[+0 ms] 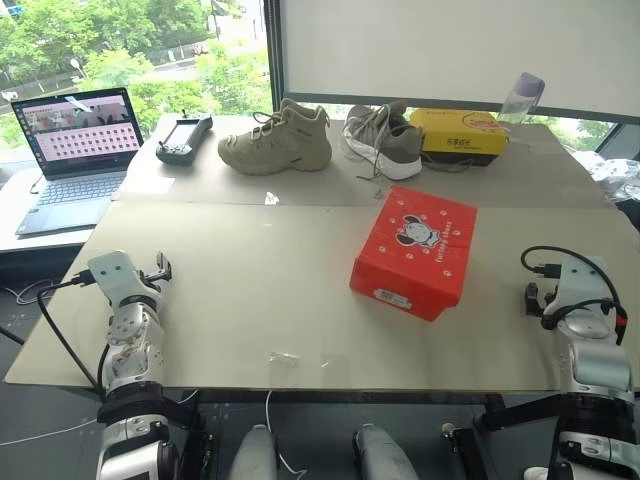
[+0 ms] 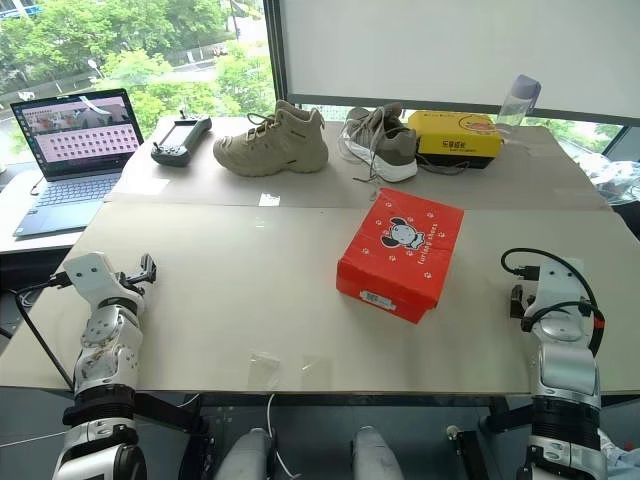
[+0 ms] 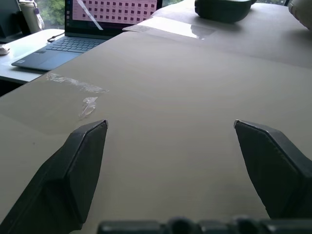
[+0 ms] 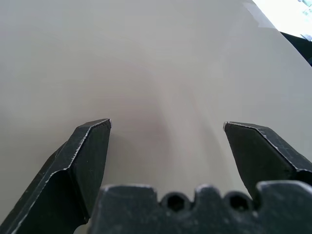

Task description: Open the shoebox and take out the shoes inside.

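**Shoebox lying shut on the table, both grippers held empty at the near corners**

The red shoebox (image 1: pixel 414 253) is being seen at the middle of the beige table (image 1: pixel 230 300), a little toward the robot's right, turned at an angle so that one corner is pointing at the near edge. Its lid is lying closed (a cartoon animal logo and small white paw prints are showing on top, and a white barcode label is facing the robot on the near side). Nothing is being touched by either arm.

The left gripper (image 3: pixel 170 126) is being held over the near left part of the table, well apart from the shoebox; its two black fingers (image 3: pixel 80 161) are being kept spread wide, with only bare table surface and a scrap of clear tape (image 3: pixel 80 87) between and beyond them. The right gripper (image 4: pixel 167 126) is being held over the near right part of the table, its fingers (image 4: pixel 85 156) likewise spread wide over bare surface, with nothing being pinched.

Along the far edge, a beige high-top sneaker (image 1: pixel 277 138), a grey-and-white sneaker (image 1: pixel 383 140) and a yellow box (image 1: pixel 459 134) are being shown in a row, with a black handheld controller (image 1: pixel 184 138) to their left. An open laptop (image 1: pixel 72 150) is sitting on a separate surface at the far left.
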Action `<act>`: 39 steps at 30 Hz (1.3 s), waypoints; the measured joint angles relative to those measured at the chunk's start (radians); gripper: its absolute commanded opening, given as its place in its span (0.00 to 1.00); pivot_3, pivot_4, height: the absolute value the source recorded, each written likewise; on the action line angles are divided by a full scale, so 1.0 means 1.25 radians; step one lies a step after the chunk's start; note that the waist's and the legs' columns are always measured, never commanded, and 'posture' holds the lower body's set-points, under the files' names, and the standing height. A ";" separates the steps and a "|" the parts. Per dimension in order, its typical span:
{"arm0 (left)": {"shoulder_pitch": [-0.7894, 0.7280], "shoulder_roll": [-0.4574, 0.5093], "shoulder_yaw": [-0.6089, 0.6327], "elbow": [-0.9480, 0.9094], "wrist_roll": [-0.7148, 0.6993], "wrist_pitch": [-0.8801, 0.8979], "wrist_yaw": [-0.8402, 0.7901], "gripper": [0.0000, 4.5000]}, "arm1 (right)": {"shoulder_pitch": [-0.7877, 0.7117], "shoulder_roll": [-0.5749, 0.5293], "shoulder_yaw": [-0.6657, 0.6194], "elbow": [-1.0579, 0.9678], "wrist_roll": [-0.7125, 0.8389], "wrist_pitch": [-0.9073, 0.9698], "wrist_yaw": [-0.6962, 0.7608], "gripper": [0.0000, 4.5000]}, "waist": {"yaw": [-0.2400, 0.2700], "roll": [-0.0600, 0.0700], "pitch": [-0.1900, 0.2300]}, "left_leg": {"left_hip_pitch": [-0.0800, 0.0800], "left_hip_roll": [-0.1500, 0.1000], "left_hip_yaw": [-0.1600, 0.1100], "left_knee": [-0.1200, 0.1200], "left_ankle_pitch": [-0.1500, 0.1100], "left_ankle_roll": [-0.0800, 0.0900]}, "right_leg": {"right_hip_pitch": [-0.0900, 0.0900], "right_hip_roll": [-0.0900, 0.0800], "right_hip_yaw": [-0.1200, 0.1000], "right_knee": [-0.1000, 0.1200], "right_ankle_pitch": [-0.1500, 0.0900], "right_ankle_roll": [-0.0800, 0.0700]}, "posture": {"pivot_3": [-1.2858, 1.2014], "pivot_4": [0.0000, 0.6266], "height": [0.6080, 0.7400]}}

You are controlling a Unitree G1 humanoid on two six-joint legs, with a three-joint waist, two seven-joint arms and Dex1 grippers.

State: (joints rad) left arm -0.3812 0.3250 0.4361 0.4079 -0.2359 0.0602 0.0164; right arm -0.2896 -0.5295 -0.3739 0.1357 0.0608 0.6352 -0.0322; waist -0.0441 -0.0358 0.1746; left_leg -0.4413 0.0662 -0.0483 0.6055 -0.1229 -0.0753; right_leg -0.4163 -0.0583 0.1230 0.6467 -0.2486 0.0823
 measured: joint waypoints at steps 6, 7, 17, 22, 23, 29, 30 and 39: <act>-0.083 0.031 -0.085 0.111 -0.036 -0.009 -0.303 0.99 | 0.025 -0.015 -0.010 0.000 0.001 0.000 0.028 1.00 | 0.019 0.001 0.000 | -0.001 -0.001 0.000 0.001 0.000 0.000 | 0.000 -0.001 -0.001 -0.001 -0.003 -0.005 | 0.52 0.24 0.79; -0.104 0.038 -0.111 0.127 -0.038 -0.006 -0.366 0.99 | 0.029 -0.025 -0.007 0.000 0.002 0.000 0.044 1.00 | 0.021 0.001 0.000 | -0.002 -0.001 0.000 0.001 0.000 0.000 | 0.000 -0.001 -0.001 -0.001 -0.003 -0.005 | 0.52 0.24 0.79; -0.452 0.099 -0.350 0.463 0.046 -0.103 -0.947 0.40 | 0.099 -0.168 0.026 -0.073 0.103 0.021 0.361 0.53 | -0.011 0.001 0.000 | -0.005 -0.001 -0.001 -0.004 0.000 0.000 | -0.004 0.000 -0.001 -0.003 -0.002 0.000 | 0.52 0.24 0.79; -0.566 0.021 -0.386 0.630 0.122 -0.177 -0.960 0.00 | 0.028 -0.196 0.122 -0.077 0.109 0.019 0.452 0.15 | -0.022 0.000 0.001 | -0.006 -0.001 -0.001 0.001 0.000 0.000 | -0.003 0.000 -0.001 -0.001 -0.001 0.001 | 0.52 0.24 0.79; -0.579 -0.005 -0.393 0.644 0.131 -0.188 -0.961 0.00 | 0.000 -0.195 0.145 -0.070 0.104 0.016 0.459 0.07 | -0.021 0.000 0.001 | -0.006 -0.001 -0.001 0.001 0.000 0.000 | -0.003 0.000 -0.001 -0.001 -0.001 0.002 | 0.52 0.24 0.79; -0.621 -0.137 -0.421 0.696 0.188 -0.223 -0.963 0.00 | -0.117 -0.188 0.265 0.018 0.045 0.000 0.473 0.02 | -0.015 0.000 0.001 | -0.010 -0.001 -0.002 0.001 0.000 0.000 | -0.006 0.000 -0.002 -0.001 -0.001 0.002 | 0.52 0.24 0.79; -0.627 -0.151 -0.421 0.699 0.190 -0.223 -0.964 0.00 | -0.129 -0.180 0.279 0.033 0.034 0.000 0.473 0.02 | -0.014 0.000 0.001 | -0.010 -0.001 -0.002 0.001 0.000 0.000 | -0.006 0.000 -0.002 -0.001 -0.001 0.002 | 0.52 0.24 0.79; -0.661 -0.176 -0.399 0.701 0.191 -0.227 -0.991 0.00 | -0.168 -0.131 0.344 -0.032 -0.016 0.077 0.484 0.02 | -0.020 0.001 0.001 | -0.010 -0.002 -0.003 0.001 0.000 0.000 | -0.007 0.000 -0.002 0.001 -0.001 0.002 | 0.52 0.24 0.79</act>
State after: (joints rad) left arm -1.2075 0.1046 -0.0627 1.2842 0.0024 -0.2240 -1.2227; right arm -0.4990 -0.6937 0.0565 0.0955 0.0409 0.7320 0.5724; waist -0.0688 -0.0350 0.1763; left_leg -0.4542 0.0643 -0.0515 0.6071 -0.1227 -0.0748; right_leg -0.4251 -0.0586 0.1210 0.6474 -0.2504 0.0852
